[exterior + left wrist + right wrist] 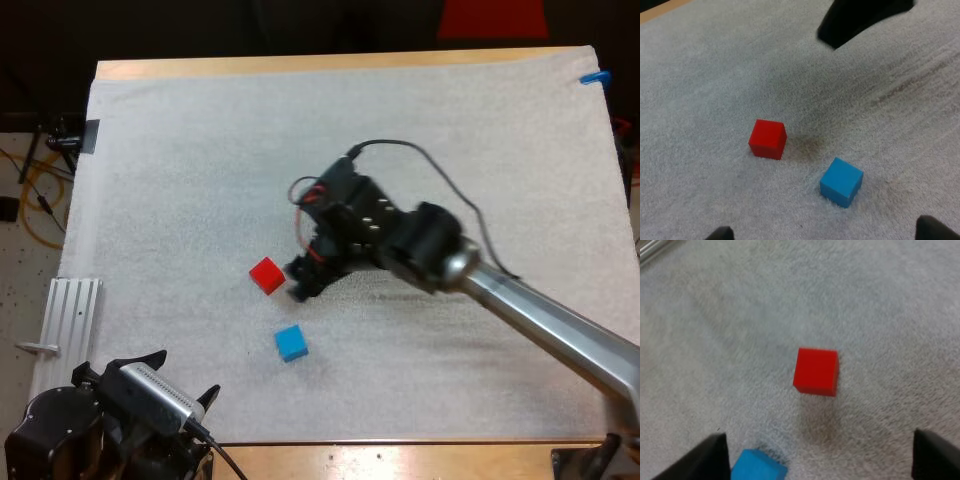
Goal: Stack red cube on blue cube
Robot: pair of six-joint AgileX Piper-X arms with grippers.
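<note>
Red cube [266, 275]: flat on the white mat [450, 130]; nothing grips it; near the blue cube but apart from it
Blue cube [291, 343]: on the mat, closer to the arms' side than the red cube; top face bare
Right claw [302, 281]: well above the table, still short of the red cube; fingers spread wide and empty; the wrist view has the red cube ahead of the fingers, not between them
Left claw [182, 378]: at the near left corner of the table, well apart from both cubes; fingers spread wide, holding nothing
Step in hand, judged: approach for the pick; stacking not begun
Risk, nudge: one finger coming down on the red cube's edge would push or tip it
Risk, collision: a low sweep could knock the blue cube, so close by
Risk, skew: an off-centre grip would set the red cube down crooked; it may slide off
</note>
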